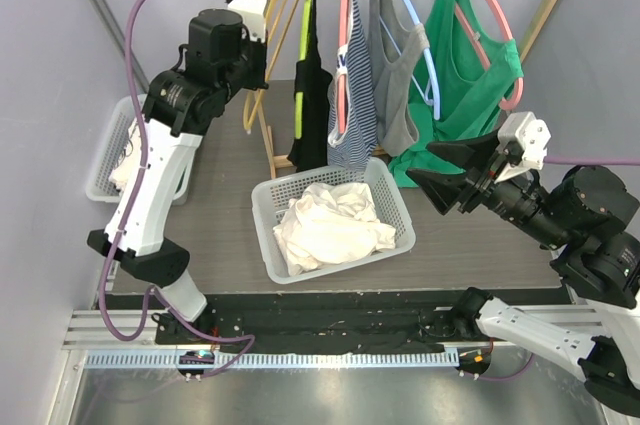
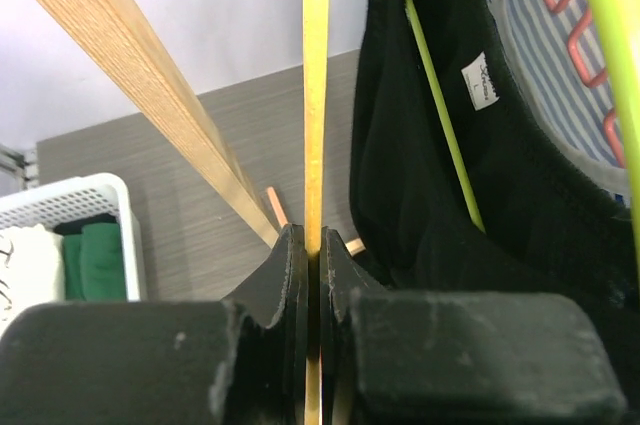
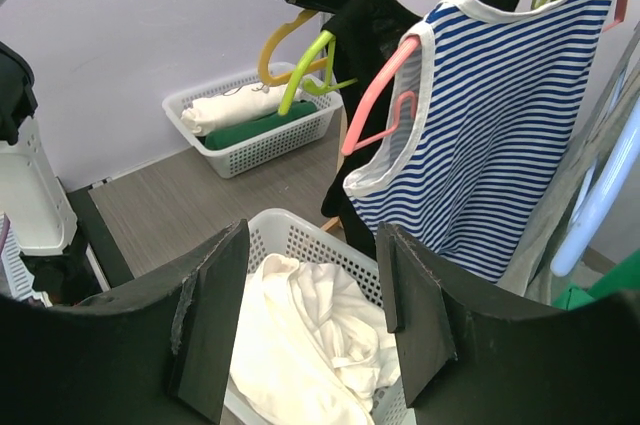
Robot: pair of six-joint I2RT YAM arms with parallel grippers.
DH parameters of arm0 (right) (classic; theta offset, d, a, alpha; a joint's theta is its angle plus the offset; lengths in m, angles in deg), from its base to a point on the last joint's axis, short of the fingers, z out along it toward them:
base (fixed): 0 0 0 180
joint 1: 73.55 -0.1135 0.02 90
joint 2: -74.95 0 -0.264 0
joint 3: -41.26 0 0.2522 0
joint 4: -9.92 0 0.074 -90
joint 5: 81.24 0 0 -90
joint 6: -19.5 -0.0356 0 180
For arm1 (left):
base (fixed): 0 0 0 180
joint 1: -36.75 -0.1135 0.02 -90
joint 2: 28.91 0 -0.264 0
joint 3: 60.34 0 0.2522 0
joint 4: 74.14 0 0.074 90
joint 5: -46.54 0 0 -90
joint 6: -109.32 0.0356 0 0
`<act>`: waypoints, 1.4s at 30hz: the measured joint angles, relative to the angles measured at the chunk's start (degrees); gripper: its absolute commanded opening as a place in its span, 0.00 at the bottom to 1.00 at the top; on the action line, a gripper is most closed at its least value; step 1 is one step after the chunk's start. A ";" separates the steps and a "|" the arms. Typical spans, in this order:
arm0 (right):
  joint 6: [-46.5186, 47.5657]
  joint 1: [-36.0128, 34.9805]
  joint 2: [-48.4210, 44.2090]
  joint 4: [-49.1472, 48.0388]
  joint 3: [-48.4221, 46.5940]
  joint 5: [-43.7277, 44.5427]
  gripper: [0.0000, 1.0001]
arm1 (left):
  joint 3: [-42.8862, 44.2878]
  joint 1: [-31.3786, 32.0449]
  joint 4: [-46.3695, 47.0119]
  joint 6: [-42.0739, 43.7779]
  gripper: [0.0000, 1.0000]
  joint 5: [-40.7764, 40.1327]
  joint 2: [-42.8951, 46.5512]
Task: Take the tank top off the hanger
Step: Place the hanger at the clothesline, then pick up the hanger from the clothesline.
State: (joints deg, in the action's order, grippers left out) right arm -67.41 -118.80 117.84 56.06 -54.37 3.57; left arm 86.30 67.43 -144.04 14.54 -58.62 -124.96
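Several tank tops hang on the rail: a black one (image 1: 310,105) (image 2: 430,195) on a lime hanger (image 3: 310,65), a blue-striped one (image 1: 352,95) (image 3: 500,125) on a pink hanger, a grey one (image 1: 395,85) and a green one (image 1: 465,75). My left gripper (image 1: 262,43) (image 2: 315,245) is up by the rail, shut on a bare yellow hanger (image 2: 316,95) to the left of the black top. My right gripper (image 1: 425,165) (image 3: 312,235) hangs open and empty above the right side of the centre basket, in front of the green top.
A white basket (image 1: 262,220) in the middle of the table holds a crumpled white garment (image 1: 330,225) (image 3: 300,345). Another basket (image 1: 105,160) (image 3: 270,140) with folded white and green cloth stands at the far left. The wooden rack's slanted leg (image 2: 150,75) runs beside the yellow hanger.
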 measured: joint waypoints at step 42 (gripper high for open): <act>-11.56 -0.13 51.41 -4.90 -41.48 3.21 0.59 | -5.88 -4.46 1.11 3.13 1.00 3.74 16.35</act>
State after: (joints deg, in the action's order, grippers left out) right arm -78.97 -118.93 169.25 51.17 -95.86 6.78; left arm 80.42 62.97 -142.92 17.67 -54.88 -108.61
